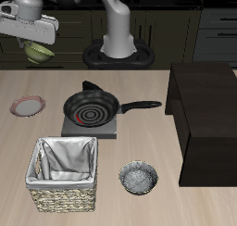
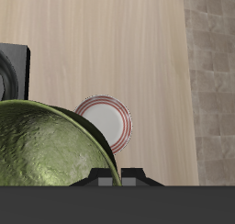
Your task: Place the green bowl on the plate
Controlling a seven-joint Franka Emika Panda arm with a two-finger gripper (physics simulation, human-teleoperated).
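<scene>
The green bowl (image 1: 39, 52) hangs in my gripper (image 1: 40, 46), held high above the table near its back edge. In the wrist view the bowl (image 2: 46, 145) fills much of the frame, olive-green with a speckled inside, gripped at its rim. The plate (image 1: 28, 106), with a reddish-brown rim and pale centre, lies on the table below and nearer the front edge than the bowl. In the wrist view the plate (image 2: 108, 121) shows beside the bowl's rim, partly hidden by it. My gripper is shut on the bowl.
A black frying pan (image 1: 91, 106) sits on a grey stove plate (image 1: 93, 128) mid-table. A wicker basket (image 1: 63, 174) with white lining and a grey metallic bowl (image 1: 138, 179) stand near the front edge. A dark cabinet (image 1: 208, 119) stands beside the pan's handle.
</scene>
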